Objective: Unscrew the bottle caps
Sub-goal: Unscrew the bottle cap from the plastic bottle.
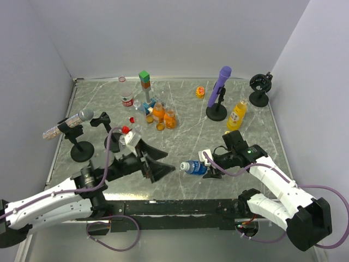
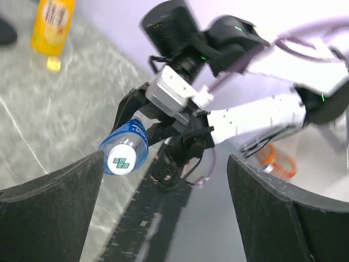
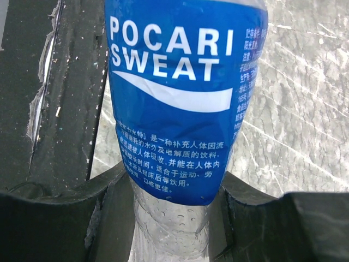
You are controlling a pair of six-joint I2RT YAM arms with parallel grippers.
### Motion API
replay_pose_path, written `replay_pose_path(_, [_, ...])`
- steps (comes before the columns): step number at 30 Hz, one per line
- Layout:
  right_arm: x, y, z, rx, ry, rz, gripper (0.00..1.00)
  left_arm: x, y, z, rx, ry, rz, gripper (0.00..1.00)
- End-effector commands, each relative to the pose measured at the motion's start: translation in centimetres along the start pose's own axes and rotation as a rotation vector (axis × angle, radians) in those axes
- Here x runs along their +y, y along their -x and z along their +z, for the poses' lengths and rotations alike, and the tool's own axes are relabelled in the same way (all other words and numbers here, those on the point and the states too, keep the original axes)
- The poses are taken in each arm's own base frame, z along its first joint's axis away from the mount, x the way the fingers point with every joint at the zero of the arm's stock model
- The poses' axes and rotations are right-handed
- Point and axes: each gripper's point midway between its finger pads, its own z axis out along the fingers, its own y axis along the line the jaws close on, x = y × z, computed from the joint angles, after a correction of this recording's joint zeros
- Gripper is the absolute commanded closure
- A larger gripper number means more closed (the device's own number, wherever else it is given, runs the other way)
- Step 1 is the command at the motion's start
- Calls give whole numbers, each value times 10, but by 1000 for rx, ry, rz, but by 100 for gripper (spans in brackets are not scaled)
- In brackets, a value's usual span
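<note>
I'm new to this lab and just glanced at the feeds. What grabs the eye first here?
A blue-labelled bottle, near the table's front centre, is clamped sideways in the right fingers, its white cap aimed at the left fingers, spread wide. Farther back stand a purple microphone on the right and a cluster of small bottles left of centre.

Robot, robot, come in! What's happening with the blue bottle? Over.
Left gripper open, facing the white cap. Right gripper shut on Pocari Sweat bottle, held sideways. Cap still on. Nothing between cap and left gripper.
</note>
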Motion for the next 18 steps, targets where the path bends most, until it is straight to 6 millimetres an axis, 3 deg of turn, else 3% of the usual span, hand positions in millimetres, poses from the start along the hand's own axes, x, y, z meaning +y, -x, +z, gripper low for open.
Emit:
replay_pose_path(1, [0,7,-2,-31,-1,-36,82,-13,3,-16,-66,-157,312,3])
replay_pose_path(9, [3,7,-1,-32,15,-32,82,17,-38,-17,127,-208,792,3])
replay_pose_path(18, [3,5,-1,-24,26,-29,82,29,-69,18,277,-302,941,2])
